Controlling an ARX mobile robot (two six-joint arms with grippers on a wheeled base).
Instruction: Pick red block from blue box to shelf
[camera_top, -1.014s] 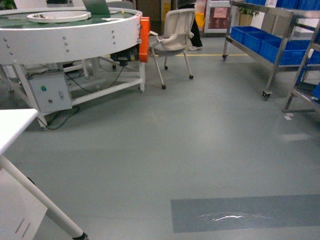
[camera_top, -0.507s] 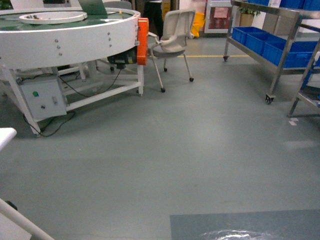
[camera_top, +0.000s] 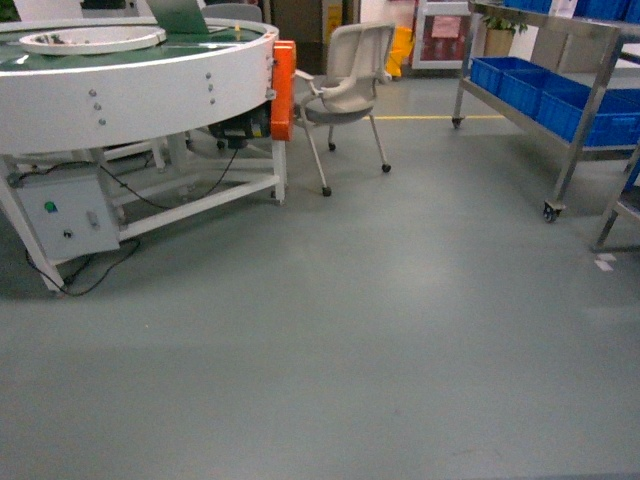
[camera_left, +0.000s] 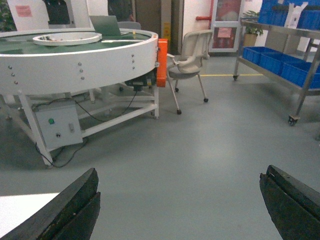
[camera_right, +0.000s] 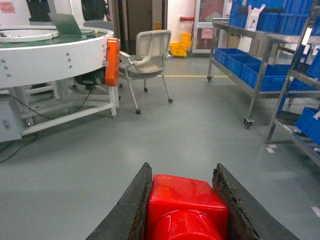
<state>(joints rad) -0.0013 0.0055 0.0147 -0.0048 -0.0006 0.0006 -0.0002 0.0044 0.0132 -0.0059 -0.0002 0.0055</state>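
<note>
In the right wrist view, my right gripper (camera_right: 183, 167) is shut on the red block (camera_right: 185, 200), a glossy red brick held between the two dark fingers with its stud toward the camera. My left gripper (camera_left: 181, 170) stands wide open above bare grey floor with nothing between its fingers. The shelf (camera_top: 585, 110) of stainless-steel posts and rails stands at the far right, also seen as the shelf (camera_right: 257, 82) and the shelf (camera_left: 304, 90). The blue box is out of view. Neither gripper shows in the head view.
A round white conveyor table (camera_top: 130, 80) with an orange guard (camera_top: 283, 90) and a grey control box (camera_top: 65, 215) fills the left. A beige chair (camera_top: 345, 85) stands behind it. Dark blue crates (camera_top: 520, 85) sit on the shelf's lower tier. Grey floor lies between.
The head view has advanced across the floor. The white table corner at the lower left and the dark floor patch have slid out of view, and the shelf has shifted right.
</note>
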